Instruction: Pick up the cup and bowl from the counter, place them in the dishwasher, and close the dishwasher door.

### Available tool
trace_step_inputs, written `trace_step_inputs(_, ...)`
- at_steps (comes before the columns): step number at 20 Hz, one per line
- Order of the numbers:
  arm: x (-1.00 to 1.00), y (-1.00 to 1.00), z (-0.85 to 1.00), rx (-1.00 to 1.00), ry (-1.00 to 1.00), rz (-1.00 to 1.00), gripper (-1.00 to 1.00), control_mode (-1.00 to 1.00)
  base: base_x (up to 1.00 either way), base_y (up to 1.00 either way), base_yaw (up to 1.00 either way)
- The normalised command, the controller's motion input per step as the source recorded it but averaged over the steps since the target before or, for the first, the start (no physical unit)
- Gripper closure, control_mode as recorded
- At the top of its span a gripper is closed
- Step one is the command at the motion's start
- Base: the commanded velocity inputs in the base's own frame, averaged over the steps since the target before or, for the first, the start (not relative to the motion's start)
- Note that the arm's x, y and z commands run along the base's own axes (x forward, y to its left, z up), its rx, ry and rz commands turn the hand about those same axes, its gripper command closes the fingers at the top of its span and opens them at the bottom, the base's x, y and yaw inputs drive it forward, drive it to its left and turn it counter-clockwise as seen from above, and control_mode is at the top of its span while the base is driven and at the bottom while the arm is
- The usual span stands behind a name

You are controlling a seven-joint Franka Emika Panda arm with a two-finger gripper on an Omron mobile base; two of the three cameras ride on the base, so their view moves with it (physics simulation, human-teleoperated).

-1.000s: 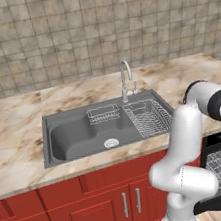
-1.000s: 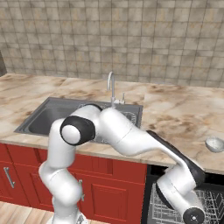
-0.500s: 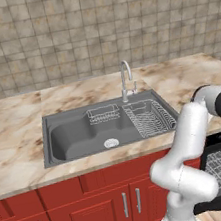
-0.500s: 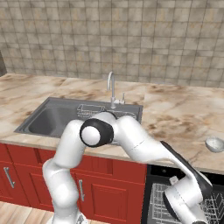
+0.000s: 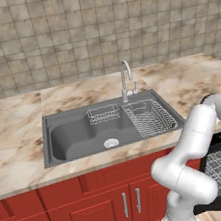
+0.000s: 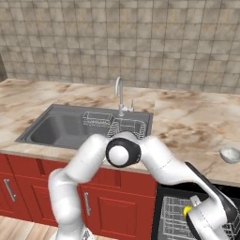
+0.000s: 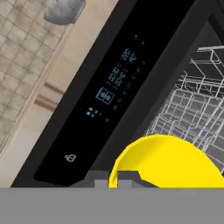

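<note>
Over the last second the end effector [image 6: 194, 216] had swung down over the dishwasher [image 6: 174, 214] rack gripping the cup [image 6: 188, 211], leaving the bowl [image 6: 229, 154] behind on the worktop [image 6: 197, 126].

cup [image 7: 168, 162] cropped below, jaws hidden

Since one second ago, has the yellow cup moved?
Yes. In the right base view the yellow cup, carried by the hand, now sits over the dishwasher's wire rack, where none was seen before.
</note>
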Motion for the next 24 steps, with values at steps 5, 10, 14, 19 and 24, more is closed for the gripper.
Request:
trace_step_inputs(5, 0.46, -0.29, -0.44, 0.01, 0.03, 0.0, 1.0, -1.0, 0.0, 0.0, 0.0)
trace_step_inputs(10, 0.48, -0.2, -0.59, 0.02, 0.08, 0.0, 1.0, -1.0, 0.0, 0.0, 0.0)
trace_step_inputs(14, 0.38, -0.19, -0.56, 0.0, 0.08, 0.0, 1.0, -1.0, 0.0, 0.0, 0.0)
trace_step_inputs(19, 0.28, -0.22, -0.38, 0.0, 0.05, 0.0, 1.0, -1.0, 0.0, 0.0, 0.0)
trace_step_inputs(24, 0.22, -0.22, -0.33, 0.0, 0.01, 0.0, 1.0, -1.0, 0.0, 0.0, 0.0)
